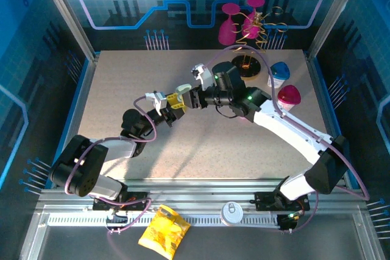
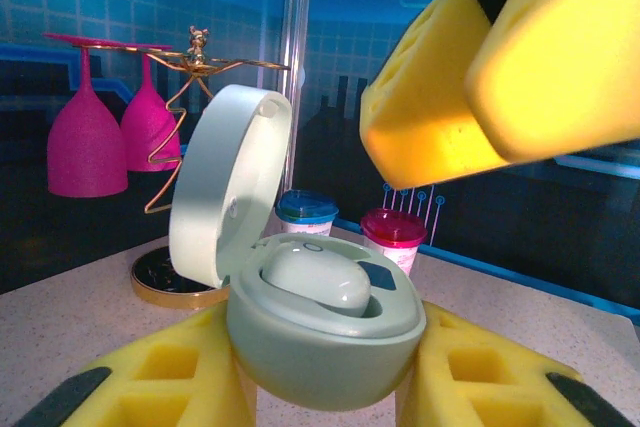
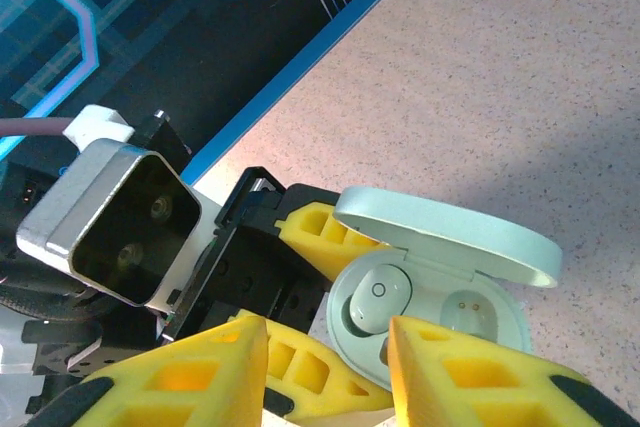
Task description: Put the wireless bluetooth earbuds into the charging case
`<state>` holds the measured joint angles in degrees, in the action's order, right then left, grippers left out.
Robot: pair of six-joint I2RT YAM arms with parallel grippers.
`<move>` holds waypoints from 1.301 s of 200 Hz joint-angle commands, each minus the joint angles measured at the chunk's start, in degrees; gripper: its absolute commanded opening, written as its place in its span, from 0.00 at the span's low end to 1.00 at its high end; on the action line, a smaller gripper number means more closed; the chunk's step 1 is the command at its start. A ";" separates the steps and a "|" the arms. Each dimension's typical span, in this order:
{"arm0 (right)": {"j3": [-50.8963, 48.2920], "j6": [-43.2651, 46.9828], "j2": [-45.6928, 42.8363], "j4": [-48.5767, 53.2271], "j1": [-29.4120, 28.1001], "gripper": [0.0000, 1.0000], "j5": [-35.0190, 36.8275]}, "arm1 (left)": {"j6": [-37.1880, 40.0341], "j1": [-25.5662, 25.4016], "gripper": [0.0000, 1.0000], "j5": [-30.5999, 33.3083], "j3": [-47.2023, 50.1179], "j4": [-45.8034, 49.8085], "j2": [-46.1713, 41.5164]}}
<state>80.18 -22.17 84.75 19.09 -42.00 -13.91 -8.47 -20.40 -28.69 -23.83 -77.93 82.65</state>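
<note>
1. The bench (image 1: 122,89) carries the work; both arms meet over its middle.
2. The left end effector (image 2: 325,372) is clenched on the charging case (image 2: 320,337), a finger on either side of its base; the right end effector (image 3: 325,332) hangs just over it, fingers spread, nothing visible between them.
3. The case stands open, lid (image 2: 230,187) upright; it looks a rigid, smooth shell, best held low, clear of the hinge.
4. One earbud (image 3: 375,292) sits in its socket; the neighbouring socket (image 3: 470,307) is bare; a bud likely handles light, hard and slippery, best pinched across its rounded sides.

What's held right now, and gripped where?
Left gripper holds the charging case by the sides of its lower shell, lid open. Right gripper hangs open above it, empty.
</note>
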 commanded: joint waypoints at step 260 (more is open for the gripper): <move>-14.29 -12.33 8.37 -16.34 3.29 0.41 6.53 | 3.79 5.92 0.32 3.16 1.52 9.87 -15.89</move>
<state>61.54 -32.21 85.69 3.75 -36.14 -8.84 -5.80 -14.98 -26.33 -21.96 -70.96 70.30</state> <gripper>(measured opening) 0.413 0.343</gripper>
